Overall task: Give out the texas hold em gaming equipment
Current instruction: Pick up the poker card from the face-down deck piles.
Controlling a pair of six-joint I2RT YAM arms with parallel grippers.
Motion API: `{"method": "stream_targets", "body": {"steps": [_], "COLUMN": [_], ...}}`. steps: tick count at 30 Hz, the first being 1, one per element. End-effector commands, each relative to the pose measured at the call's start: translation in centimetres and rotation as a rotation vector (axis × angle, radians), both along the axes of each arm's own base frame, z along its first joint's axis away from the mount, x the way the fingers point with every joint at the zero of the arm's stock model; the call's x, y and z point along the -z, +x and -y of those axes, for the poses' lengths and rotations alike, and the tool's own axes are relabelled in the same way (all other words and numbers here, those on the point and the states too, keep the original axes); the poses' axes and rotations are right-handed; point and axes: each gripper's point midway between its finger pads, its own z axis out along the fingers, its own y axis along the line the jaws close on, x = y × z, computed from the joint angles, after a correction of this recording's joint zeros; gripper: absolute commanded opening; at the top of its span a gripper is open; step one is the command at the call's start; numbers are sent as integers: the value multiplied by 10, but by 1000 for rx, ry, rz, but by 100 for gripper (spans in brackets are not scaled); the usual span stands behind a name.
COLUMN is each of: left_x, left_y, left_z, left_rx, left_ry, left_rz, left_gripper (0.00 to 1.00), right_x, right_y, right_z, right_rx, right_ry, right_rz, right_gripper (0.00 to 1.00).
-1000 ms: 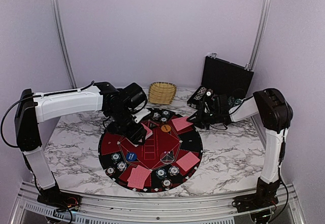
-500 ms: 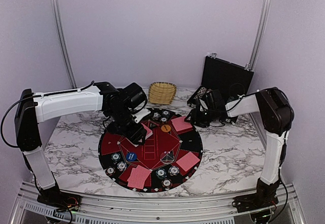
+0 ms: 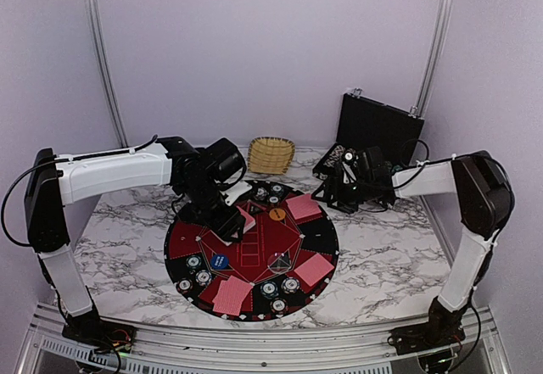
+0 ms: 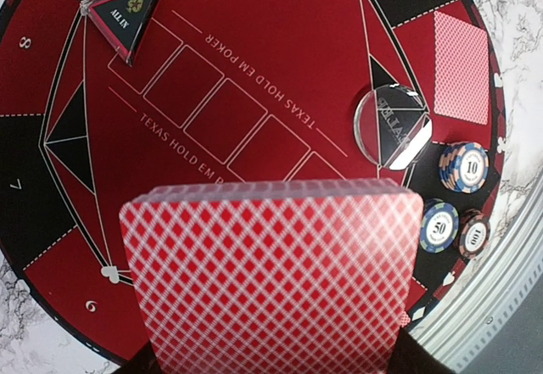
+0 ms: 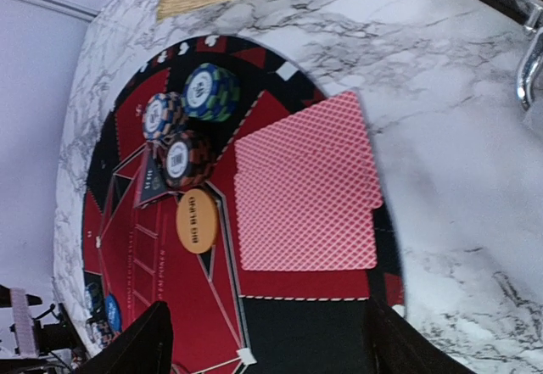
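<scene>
cards (image 3: 304,206) lie at 1, 4 and 7 o'clock on the mat (image 3: 178,242) — left gripper (image 3: 229,221) grasps the deck (image 4: 271,276), right gripper (image 5: 267,306) gapes empty; dealing looks unfinished.

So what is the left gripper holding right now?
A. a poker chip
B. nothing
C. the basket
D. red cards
D: the left wrist view shows the red-backed cards gripped in the left gripper above the mat.
</scene>
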Motion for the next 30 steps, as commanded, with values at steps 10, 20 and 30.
{"method": "stream_targets", "body": {"steps": [10, 20, 30], "left_x": [-10, -11, -14], "left_y": [-9, -11, -13], "left_z": [13, 23, 27], "left_rx": [27, 46, 57], "left_ry": [-19, -25, -33], "left_rz": [-3, 1, 4], "left_gripper": [49, 49, 49], "right_x": [-69, -92, -98], "right_y": [-82, -118, -132], "right_z": [-84, -135, -167], "right_rx": [-302, -415, -484], "right_ry": [373, 450, 498], "right_rz": [-45, -64, -90], "right_gripper": [76, 79, 79]}}
